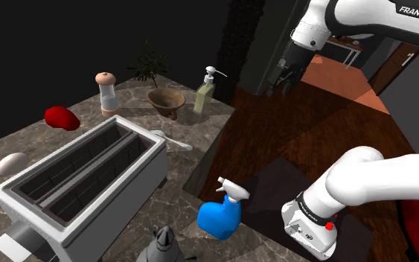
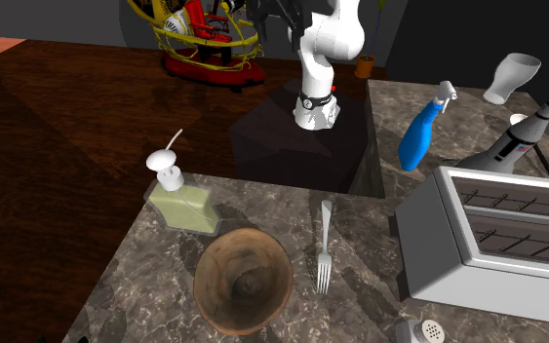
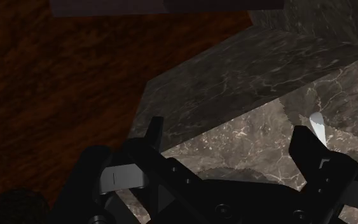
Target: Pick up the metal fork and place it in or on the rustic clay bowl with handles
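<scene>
- The gripper [image 3: 227,128] is standing released: in the wrist view its two black fingers [image 3: 153,130] are spread well apart and are clasping nothing.
- It is hanging over the edge of the marbled stone counter [image 3: 247,70], where the counter meets the dark wooden floor [image 3: 50,83].
- The fork [image 2: 324,248] is lying flat on that counter, untouched by the gripper.
- It is showing as a slim, pale silver-grey piece with a narrow handle widening into a head of thin tines.
- In the second exterior view the handle is pointing toward the robot's stand [image 2: 301,146] and the tines are pointing away from it.
- In the wrist view the rounded, whitish end of the handle is peeking out just past one fingertip, on the counter below.
- The fork is resting between the bowl [image 2: 243,281] and the toaster [image 2: 428,244], just beside the bowl's rim but apart from it.
- The bowl is sitting upright, round and brown, with a darker hollow.
- In the shoulder view it is showing a small handle at its side.
- A soap dispenser [image 2: 179,195] with a white pump and pale green body is standing near the bowl, on its side away from the fork.
- A blue spray bottle [image 2: 423,136] is standing on the counter, well apart from the fork.
</scene>
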Action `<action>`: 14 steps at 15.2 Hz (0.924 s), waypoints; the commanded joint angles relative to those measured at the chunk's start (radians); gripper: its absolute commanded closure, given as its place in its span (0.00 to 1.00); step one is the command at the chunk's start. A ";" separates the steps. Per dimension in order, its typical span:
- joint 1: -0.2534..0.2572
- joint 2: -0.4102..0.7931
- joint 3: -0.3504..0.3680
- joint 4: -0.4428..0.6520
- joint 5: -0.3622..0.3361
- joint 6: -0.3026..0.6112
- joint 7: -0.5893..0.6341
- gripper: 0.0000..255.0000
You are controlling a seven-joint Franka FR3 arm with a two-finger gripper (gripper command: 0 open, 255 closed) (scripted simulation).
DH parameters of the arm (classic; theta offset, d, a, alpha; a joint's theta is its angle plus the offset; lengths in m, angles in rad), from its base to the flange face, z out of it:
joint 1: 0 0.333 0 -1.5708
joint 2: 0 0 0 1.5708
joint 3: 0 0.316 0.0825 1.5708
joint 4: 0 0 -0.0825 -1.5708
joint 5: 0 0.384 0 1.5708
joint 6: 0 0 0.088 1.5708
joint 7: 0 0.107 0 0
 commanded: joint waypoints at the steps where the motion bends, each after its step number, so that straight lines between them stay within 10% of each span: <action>1: 0.000 0.000 0.000 0.000 0.000 0.000 0.000 0.00; 14: 0.093 0.430 0.095 0.092 0.071 0.293 -0.065 0.00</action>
